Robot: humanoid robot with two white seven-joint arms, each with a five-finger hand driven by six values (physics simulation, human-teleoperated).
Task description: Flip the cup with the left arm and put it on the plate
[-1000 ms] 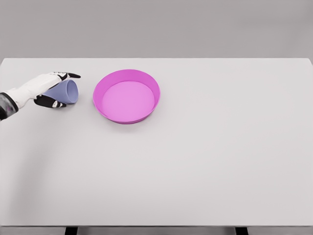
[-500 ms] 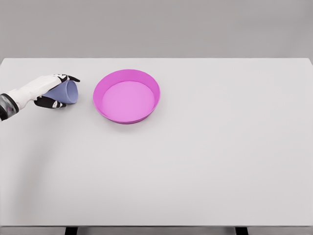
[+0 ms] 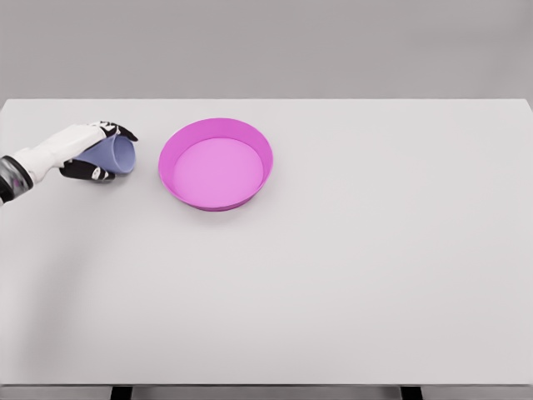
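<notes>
The left robot hand (image 3: 83, 150) comes in from the picture's left edge, its white arm reaching across the far left part of the table (image 3: 333, 275). Its fingers are wrapped around a pale blue cup (image 3: 112, 155), with dark fingertips (image 3: 123, 130) curling over the top of the cup and the thumb pressed along its underside, so the robot hand is pinching the cup between them. The cup lies tilted on its side, its open mouth turned toward three o'clock, and whether its lower edge touches the table or hangs just above it cannot be told. Just beside the cup, at three o'clock from it and apart from it by a narrow strip of bare table, sits a round pink plate (image 3: 175, 142) with a raised rim, flat on the table. The plate lies at about ten o'clock from the middle of the table.
</notes>
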